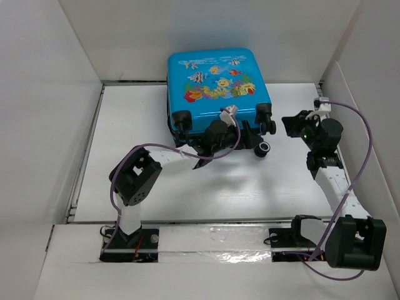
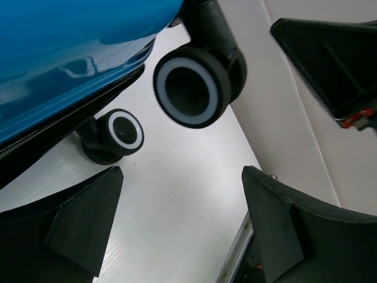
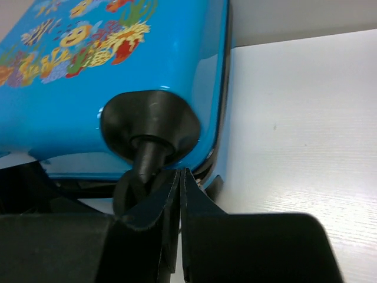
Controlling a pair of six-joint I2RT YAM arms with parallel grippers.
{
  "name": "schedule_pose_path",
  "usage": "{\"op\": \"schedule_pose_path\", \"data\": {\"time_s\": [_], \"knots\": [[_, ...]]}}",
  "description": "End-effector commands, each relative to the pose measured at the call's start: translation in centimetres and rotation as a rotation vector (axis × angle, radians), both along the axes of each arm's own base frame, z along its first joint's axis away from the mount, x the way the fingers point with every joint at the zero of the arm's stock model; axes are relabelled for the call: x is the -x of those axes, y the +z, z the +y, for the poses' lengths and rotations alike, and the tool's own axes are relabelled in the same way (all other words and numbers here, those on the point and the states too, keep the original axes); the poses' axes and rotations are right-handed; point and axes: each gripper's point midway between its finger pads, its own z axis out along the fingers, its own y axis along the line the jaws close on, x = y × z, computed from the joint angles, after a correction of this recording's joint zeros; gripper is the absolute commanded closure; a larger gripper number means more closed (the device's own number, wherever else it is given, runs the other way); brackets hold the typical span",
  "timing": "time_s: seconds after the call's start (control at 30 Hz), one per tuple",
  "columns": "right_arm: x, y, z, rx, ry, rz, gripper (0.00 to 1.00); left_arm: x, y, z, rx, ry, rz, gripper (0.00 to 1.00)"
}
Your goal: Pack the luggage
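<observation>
The luggage (image 1: pixel 215 78) lies flat at the far middle of the table (image 1: pixel 250 187), its far end against the back wall, fish print facing up and wheels toward the arms. The two shells are shut on each other: in the right wrist view the seam (image 3: pixel 222 106) runs as a thin dark line down the corner with no lining or cloth showing through. No clothes are in sight on the table, so the filling and the folding-over look done. What cannot be told is whether the zipper runs all the way round, since its pull is not in view, and that is probably the part left, along with any standing-up of the case. The left gripper (image 2: pixel 182 183) hovers at the wheel end, jaws spread wide with only bare table between them. A wheel (image 2: pixel 191 86) hangs just ahead of it, untouched, and a second one sits further back under the blue shell. The right gripper (image 3: pixel 179 183) hovers off the right-hand near corner, its fingers pressed flat together on nothing, with the tips just short of the black wheel mount. Neither arm has hold of the case.
</observation>
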Motion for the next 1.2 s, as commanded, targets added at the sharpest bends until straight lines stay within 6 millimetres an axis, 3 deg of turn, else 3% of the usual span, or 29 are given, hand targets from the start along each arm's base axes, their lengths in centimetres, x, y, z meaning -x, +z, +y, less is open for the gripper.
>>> {"op": "schedule_pose_path", "data": {"time_s": [0.0,0.13,0.17,0.23,0.27,0.4,0.57,0.83,0.87,0.9,0.97,1.13,1.17], "knots": [[-0.4,2.6,-1.1,-0.046,-0.01,-0.123,0.92,-3.2,7.9,0.5,0.094,0.069,-0.19,0.2],[-1.1,0.2,-3.5,-0.062,-0.116,-0.064,0.9,-3.2,8.9,-0.5,0.108,0.05,-0.212,0.25],[-1.4,-0.6,-3.3,-0.061,-0.106,-0.045,0.9,-3.0,9.7,-1.0,0.113,0.045,-0.229,0.25],[-2.1,-2.4,-2.3,-0.065,-0.035,0.0,0.93,-3.6,9.2,-1.2,0.093,0.06,-0.229,0.25],[-2.2,-2.7,-2.0,-0.066,-0.011,0.007,0.93,-3.5,9.8,-1.9,0.1,0.051,-0.236,0.24],[-2.5,-3.3,-0.3,-0.045,0.051,0.019,0.94,-4.6,7.3,-3.2,0.049,0.043,-0.198,0.22],[-2.5,-4.2,-0.1,-0.037,0.043,0.039,0.95,-4.8,6.8,-4.7,0.067,0.01,-0.164,0.19],[-3.0,-4.0,0.4,-0.044,0.06,0.017,0.94,-5.5,5.4,-5.0,0.005,0.042,-0.133,0.18],[-3.0,-4.0,0.4,-0.047,0.059,0.016,0.94,-5.7,5.9,-5.3,0.012,0.042,-0.135,0.18],[-3.1,-3.6,0.4,-0.045,0.056,-0.004,0.94,-5.8,4.8,-5.5,-0.008,0.039,-0.114,0.17],[-3.0,-3.3,0.6,-0.052,0.051,-0.022,0.94,-5.3,4.7,-6.4,-0.013,0.017,-0.101,0.17],[-3.2,-2.2,-0.1,-0.028,0.015,-0.047,0.94,-5.8,2.3,-4.5,-0.092,0.094,-0.087,0.18],[-3.3,-2.2,-0.2,-0.026,0.013,-0.047,0.94,-6.1,2.5,-4.2,-0.103,0.113,-0.098,0.18]]}}
